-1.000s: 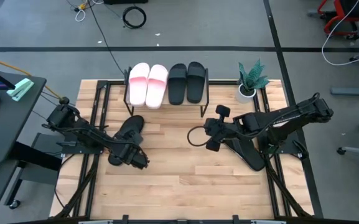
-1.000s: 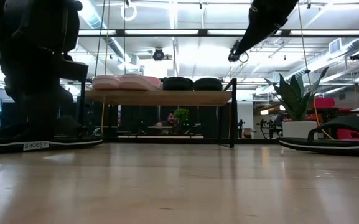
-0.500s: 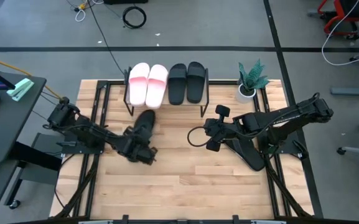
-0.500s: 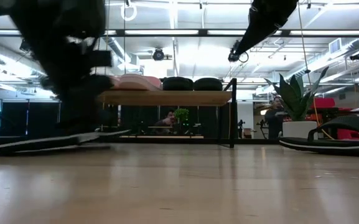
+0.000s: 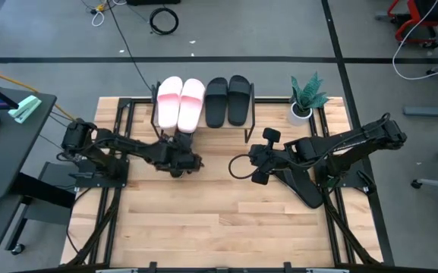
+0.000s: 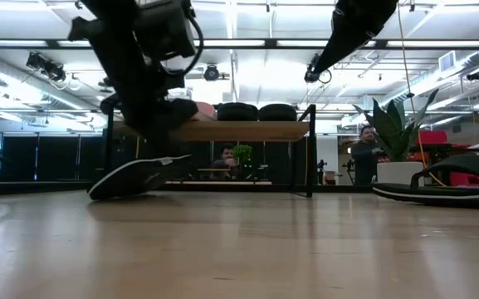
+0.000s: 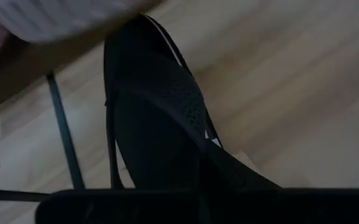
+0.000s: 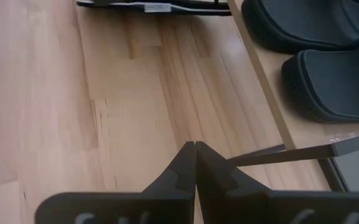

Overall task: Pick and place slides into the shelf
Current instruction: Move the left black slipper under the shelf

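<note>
My left gripper [image 5: 179, 161] is shut on a black slide [image 6: 135, 176] just in front of the shelf [image 6: 247, 130], near its left end. The slide shows close up in the left wrist view [image 7: 160, 124]. Two pale pink slides [image 5: 181, 102] and two black slides [image 5: 228, 100] lie side by side on the shelf's top board. Another black slide [image 5: 298, 182] lies flat on the table at the right, under my right arm. My right gripper [image 8: 195, 163] is shut on nothing and hovers over the table's middle right [image 5: 258, 163]. My left gripper holds the black slide by its raised end [image 6: 177, 159], coming down at it from above. The gripper's own body hides the fingers, so the kind of hold does not show. The slide is tilted, its low end [image 6: 98, 193] down at the table top.
A potted plant [image 5: 306, 97] stands at the table's far right corner. Bare wooden table [image 5: 219, 220] stretches along the near side. The shelf's black frame legs [image 5: 250, 130] stand between the two arms. A person [image 6: 364, 154] shows in the room behind.
My left gripper has gone toward the table's far edge and to the right, up to the shelf's front. The black slide, flat on the table a second ago, has come along with it and now stands tilted, one end raised.
</note>
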